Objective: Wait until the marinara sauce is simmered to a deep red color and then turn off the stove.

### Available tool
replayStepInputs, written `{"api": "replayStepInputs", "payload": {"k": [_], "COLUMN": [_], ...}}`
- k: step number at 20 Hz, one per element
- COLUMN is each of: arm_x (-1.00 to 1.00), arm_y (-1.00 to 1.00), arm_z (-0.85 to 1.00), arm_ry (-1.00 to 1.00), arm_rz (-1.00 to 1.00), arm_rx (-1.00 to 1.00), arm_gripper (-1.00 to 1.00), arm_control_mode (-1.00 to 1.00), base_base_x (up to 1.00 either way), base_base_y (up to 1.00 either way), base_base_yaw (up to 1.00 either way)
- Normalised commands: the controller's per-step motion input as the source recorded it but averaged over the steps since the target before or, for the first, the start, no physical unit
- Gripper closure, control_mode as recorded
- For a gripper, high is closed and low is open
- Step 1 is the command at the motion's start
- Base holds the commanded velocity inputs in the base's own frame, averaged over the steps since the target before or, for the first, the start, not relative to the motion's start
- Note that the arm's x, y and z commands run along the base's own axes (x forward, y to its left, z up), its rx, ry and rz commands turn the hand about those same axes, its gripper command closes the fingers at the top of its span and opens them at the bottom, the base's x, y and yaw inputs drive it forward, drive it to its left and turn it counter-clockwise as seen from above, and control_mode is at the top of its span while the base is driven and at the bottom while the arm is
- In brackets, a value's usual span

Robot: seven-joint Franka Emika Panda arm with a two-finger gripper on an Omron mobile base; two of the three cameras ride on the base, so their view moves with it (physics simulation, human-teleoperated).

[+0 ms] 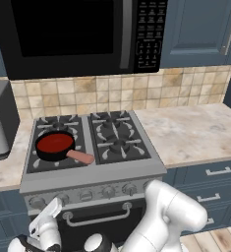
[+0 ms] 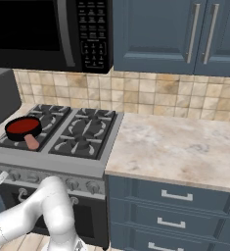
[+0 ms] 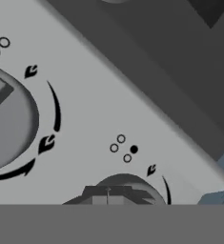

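Left base view: we list the stove (image 1: pixel 95 170) at centre frame, its front knobs along the lower edge. The marinara sauce (image 1: pixel 54 143), deep red, fills a black pan (image 1: pixel 48 154) on the front burner at centre left. A black microwave (image 1: pixel 77 34) hangs above; a beige marble counter (image 1: pixel 195 133) runs right.

Right base view: we note the sauce at left, blue drawers (image 2: pixel 175 211) at lower right.

Hand view: we record a knob (image 3: pixel 8 124) at left, and the gripper (image 3: pixel 114 194) clenched at the bottom, just at a second knob (image 3: pixel 125 183).

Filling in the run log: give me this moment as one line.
sauce: deep red marinara sauce in small black pan | pan: front-left burner, steel gas stove | tool: shut, at round front knob
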Motion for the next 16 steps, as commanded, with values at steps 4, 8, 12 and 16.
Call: {"api": "replayStepInputs", "payload": {"k": [4,8,12,16], "arm_x": [0.0,0.0,0.0,0.0], "arm_y": [0.77,0.82,0.84,0.8], "arm_z": [-0.63,-0.61,-0.56,-0.5], "arm_ry": [0.06,0.07,0.07,0.06], "arm_rz": [0.0,0.0,0.0,0.0], "arm_rx": [0.07,0.06,0.07,0.08], "arm_gripper": [1.0,1.0,1.0,1.0], "arm_control_mode": [-1.0,-1.0,-1.0,-1.0], "base_base_x": [0.0,0.0,0.0,0.0], "base_base_y": [0.0,0.0,0.0,0.0], "base_base_yaw": [0.0,0.0,0.0,0.0]}}
